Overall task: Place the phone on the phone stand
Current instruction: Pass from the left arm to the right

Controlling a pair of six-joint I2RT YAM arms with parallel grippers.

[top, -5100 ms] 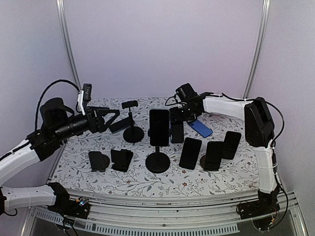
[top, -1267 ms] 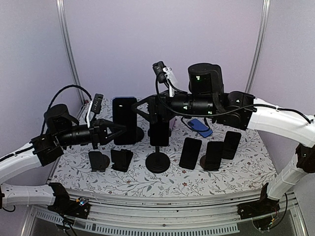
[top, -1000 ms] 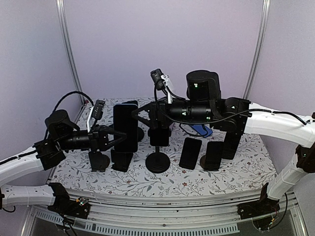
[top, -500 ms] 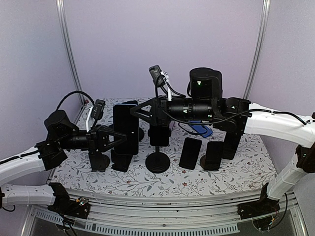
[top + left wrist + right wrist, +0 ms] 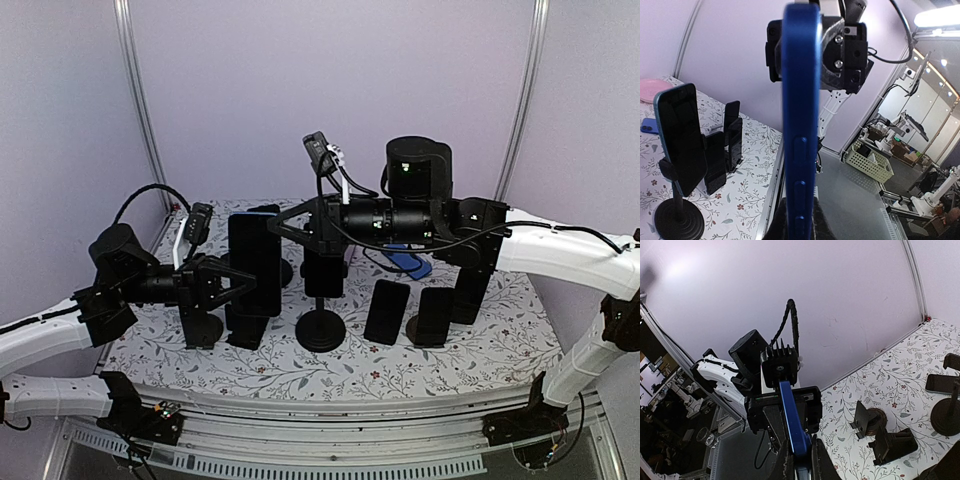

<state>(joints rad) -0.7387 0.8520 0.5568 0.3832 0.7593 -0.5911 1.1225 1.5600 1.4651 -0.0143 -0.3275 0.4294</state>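
The phone (image 5: 254, 262), in a blue case, is held upright in the air over the left half of the floral worktop (image 5: 400, 365), clear of the surface, with its dark face toward the overhead camera. The left gripper (image 5: 238, 286) is clamped on its lower left edge and the right gripper (image 5: 273, 226) is clamped on its upper right edge, so both pinch it at once. A low phone stand (image 5: 201, 326) sits on the worktop just below and left of the phone; a round-based stand (image 5: 321, 330) to the right carries a dark handset.
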